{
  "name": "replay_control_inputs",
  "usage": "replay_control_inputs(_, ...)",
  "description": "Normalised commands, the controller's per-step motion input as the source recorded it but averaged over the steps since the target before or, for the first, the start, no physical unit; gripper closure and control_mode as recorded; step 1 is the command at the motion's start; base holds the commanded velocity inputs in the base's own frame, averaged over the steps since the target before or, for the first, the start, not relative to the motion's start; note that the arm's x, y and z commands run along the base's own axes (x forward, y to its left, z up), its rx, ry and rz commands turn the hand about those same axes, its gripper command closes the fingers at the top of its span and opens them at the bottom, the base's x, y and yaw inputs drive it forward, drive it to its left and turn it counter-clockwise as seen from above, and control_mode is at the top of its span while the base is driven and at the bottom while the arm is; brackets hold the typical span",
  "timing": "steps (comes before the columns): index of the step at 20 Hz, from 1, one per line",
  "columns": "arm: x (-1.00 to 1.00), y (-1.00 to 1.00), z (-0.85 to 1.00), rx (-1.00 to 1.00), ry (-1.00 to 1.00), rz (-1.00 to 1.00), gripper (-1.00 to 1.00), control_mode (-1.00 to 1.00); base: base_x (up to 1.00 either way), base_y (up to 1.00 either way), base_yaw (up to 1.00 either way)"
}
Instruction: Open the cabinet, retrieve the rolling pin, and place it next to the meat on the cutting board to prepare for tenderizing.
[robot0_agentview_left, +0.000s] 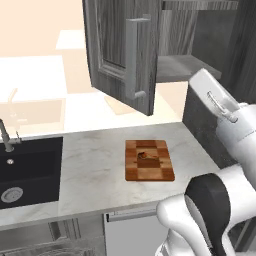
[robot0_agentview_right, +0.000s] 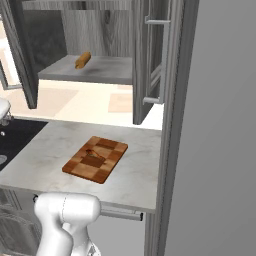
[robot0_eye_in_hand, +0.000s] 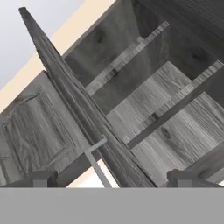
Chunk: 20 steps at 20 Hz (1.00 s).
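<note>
Your arm's white, dark-jointed links (robot0_agentview_left: 215, 210) filled the lower right of the left base view, nearest the camera. In the hand view the two dark finger tips (robot0_eye_in_hand: 186, 178) rose at the bottom edge, set wide apart with nothing between them; the gripper (robot0_eye_in_hand: 114, 179) was open and empty. No brand, label or writing could be read on anything.

You had the cabinet (robot0_agentview_right: 95, 30) open. In the left base view its left door (robot0_agentview_left: 120, 50), with a long silver bar handle (robot0_agentview_left: 132, 57), swung out across the upper middle of the frame. In the right base view the right door (robot0_agentview_right: 150, 60) stood edge-on at upper centre. In the hand view a door's edge (robot0_eye_in_hand: 78, 105) ran diagonally from upper left to bottom centre, right in front of the gripper, with bare wood-grain shelves (robot0_eye_in_hand: 170, 122) to its right.

You could see the rolling pin (robot0_agentview_right: 82, 60) lying on the lower shelf, upper left of the right base view, at the shelf's left part.

Below, on the pale marble counter (robot0_agentview_left: 90, 165), lay the checkered cutting board (robot0_agentview_left: 149, 160) with the small meat (robot0_agentview_left: 146, 156) on its middle. A black sink (robot0_agentview_left: 27, 172) with a faucet (robot0_agentview_left: 6, 135) sat at the left of that view, well apart from the board. A tall grey panel (robot0_agentview_right: 215, 150) filled the right side of the right base view.
</note>
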Motion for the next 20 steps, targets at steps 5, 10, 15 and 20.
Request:
replay_control_inputs(5, 0.15, -0.55, -0.2, 0.07, 0.0, 0.11, -1.0, -1.0, 0.0, 0.0, 0.0)
replay_control_inputs(10, 0.55, -0.39, -0.25, 0.04, 0.0, 0.12, -1.0, -1.0, 0.0, 0.0, 0.0)
replay_control_inputs(15, 0.8, -0.17, -0.27, 0.04, 0.0, 0.12, -1.0, -1.0, 0.0, 0.0, 0.0)
replay_control_inputs(20, 0.97, 0.0, -0.22, 0.05, 0.03, 0.11, -1.0, -1.0, 0.0, 0.0, 0.0)
